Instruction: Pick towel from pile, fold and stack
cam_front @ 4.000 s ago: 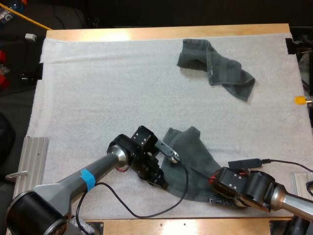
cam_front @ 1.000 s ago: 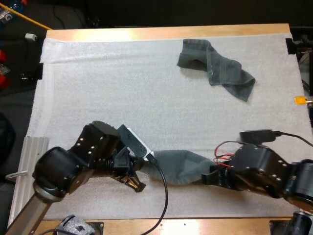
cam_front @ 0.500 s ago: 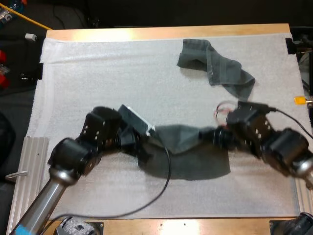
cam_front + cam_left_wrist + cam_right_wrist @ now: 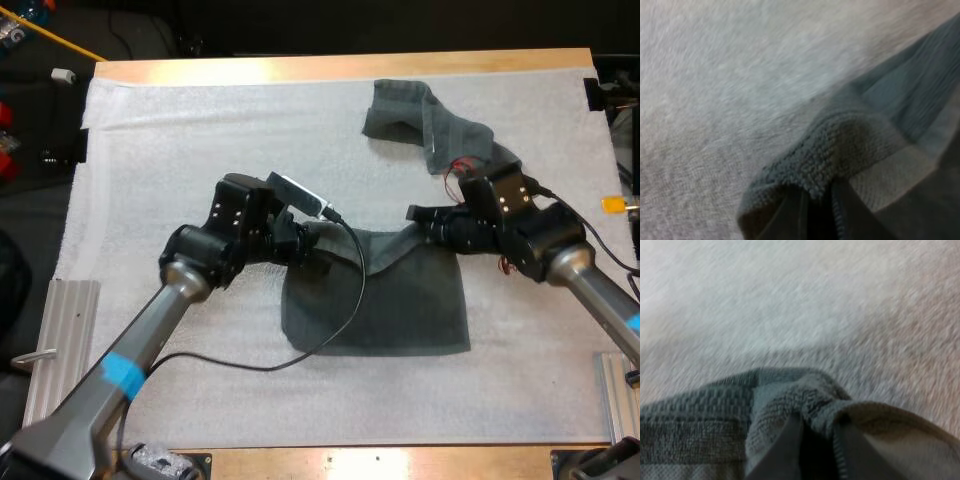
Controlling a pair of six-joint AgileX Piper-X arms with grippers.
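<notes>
Dark grey-green towels, two in all, are on the white mat (image 4: 180, 150). The spread towel (image 4: 390, 305) has its long edge sagging and folded over between the left pincer (image 4: 305, 245) and the right pincer (image 4: 425, 222). Each pincer pinches one corner, and the cloth trails toward the table's near side. The crumpled towel (image 4: 430, 125) lies just beyond the right pincer.

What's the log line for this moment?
left end effector: shut on held towel corner | right end effector: shut on other corner | crumpled towel: far right on mat
</notes>
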